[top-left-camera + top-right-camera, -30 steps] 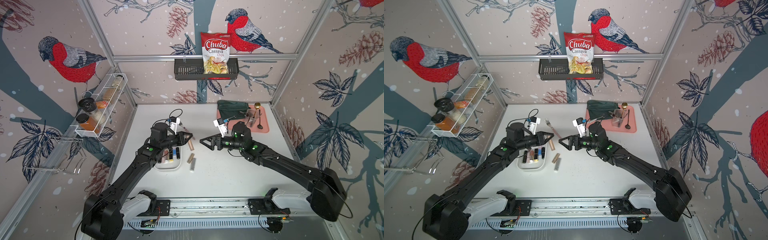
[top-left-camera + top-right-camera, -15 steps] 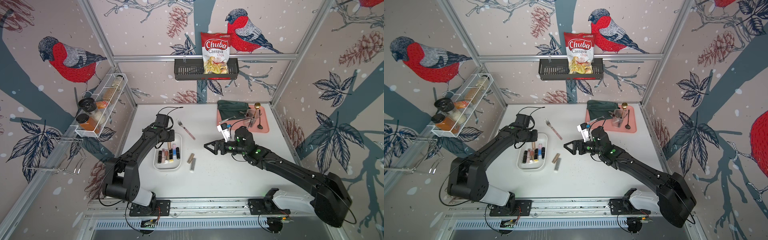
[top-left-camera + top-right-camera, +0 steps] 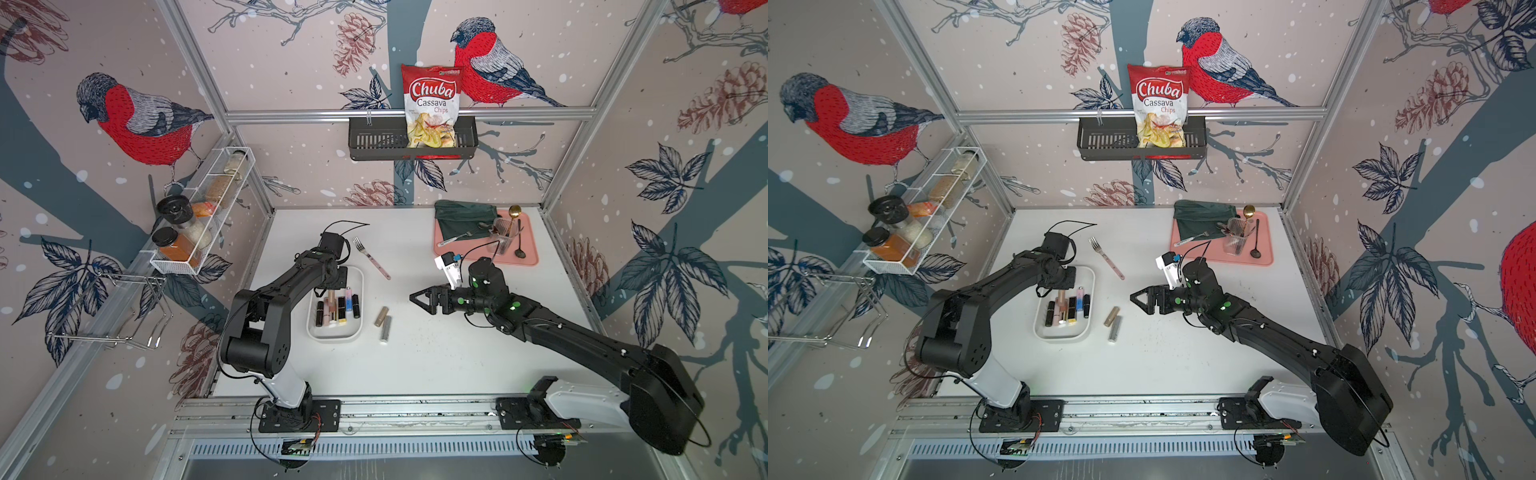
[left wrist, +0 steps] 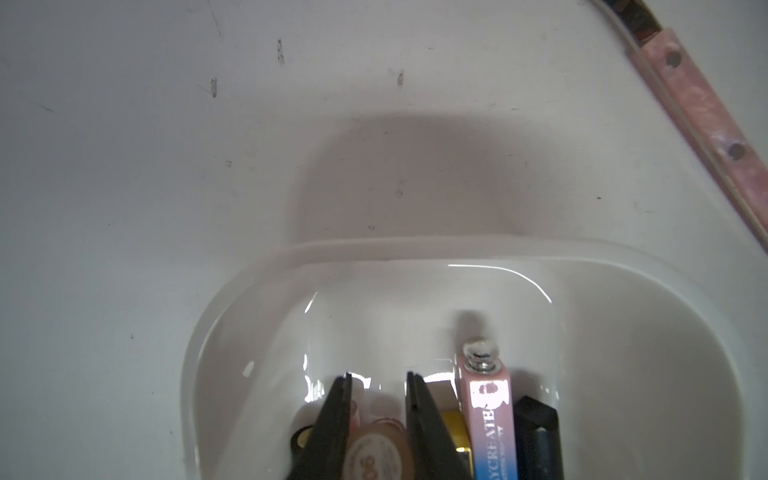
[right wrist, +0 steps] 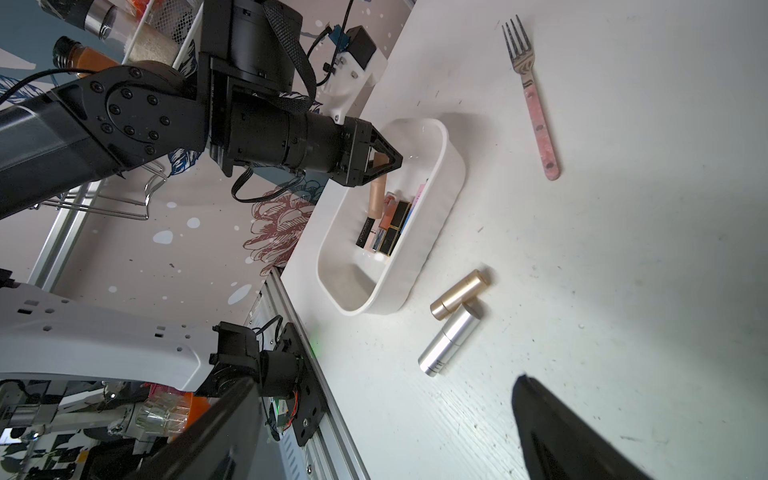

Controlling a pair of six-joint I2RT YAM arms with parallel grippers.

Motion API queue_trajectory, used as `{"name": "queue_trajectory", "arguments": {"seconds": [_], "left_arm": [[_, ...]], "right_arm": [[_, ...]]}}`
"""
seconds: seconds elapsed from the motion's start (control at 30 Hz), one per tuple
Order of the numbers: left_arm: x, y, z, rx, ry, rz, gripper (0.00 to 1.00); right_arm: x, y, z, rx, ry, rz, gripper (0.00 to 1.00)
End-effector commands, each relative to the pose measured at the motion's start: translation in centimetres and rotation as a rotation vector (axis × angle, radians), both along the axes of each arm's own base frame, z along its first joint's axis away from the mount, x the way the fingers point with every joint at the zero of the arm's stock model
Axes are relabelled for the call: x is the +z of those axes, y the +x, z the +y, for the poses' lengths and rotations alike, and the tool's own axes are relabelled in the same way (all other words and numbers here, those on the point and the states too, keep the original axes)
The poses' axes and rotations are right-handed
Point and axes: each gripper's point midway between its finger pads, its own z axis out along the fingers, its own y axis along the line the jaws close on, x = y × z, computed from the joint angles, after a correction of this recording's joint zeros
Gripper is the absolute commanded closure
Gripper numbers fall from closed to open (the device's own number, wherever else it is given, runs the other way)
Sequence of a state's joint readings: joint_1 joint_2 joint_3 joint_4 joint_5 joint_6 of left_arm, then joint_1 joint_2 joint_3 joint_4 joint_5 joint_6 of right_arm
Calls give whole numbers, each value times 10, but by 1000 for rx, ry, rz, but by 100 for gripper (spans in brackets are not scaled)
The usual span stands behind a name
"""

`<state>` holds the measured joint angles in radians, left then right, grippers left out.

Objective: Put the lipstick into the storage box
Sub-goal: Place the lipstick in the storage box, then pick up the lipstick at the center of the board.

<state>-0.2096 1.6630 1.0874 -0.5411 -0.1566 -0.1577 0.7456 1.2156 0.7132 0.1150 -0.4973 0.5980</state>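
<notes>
lying outside the storage box (image 3: 335,337): gold lipstick (image 3: 381,316)

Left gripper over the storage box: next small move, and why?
Probably open the left gripper and let go. Its jaws look shut on the peach lipstick tube, which already reaches down inside the storage box. The gold tube and silver tube lie outside it on the table.

Storage box (image 4: 415,246) under left gripper (image 4: 378,376): smooth white plastic, glossy inside. Gripper fingers (image 4: 336,411): matt black. To the gripper's right, outside the box: gold lipstick (image 5: 459,294) and silver lipstick (image 5: 449,344), both satin metal. Fork (image 5: 540,133): metal tines, mottled pink handle. Table (image 4: 166,166): matt white, scuffed.
</notes>
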Motion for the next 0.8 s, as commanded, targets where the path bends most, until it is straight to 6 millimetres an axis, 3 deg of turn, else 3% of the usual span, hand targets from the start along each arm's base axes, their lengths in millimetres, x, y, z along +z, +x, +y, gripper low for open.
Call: {"name": "queue_trajectory", "arguments": {"seconds": [0.0, 0.27, 0.4, 0.57, 0.77], "left_arm": [[4, 5, 3, 6, 12, -16, 75], [33, 6, 0, 12, -31, -95, 49], [50, 2, -6, 5, -80, -139, 45], [77, -14, -22, -24, -204, -205, 43], [111, -47, -64, -158, -493, -324, 39]], "right_arm": [[5, 1, 3, 6, 16, -24, 2], [0, -8, 16, 25, -51, -41, 2], [-11, -14, 28, 36, -95, -33, 2], [-52, -11, 34, -19, -290, 28, 2], [-104, -18, 39, -57, -535, 82, 7]]}}
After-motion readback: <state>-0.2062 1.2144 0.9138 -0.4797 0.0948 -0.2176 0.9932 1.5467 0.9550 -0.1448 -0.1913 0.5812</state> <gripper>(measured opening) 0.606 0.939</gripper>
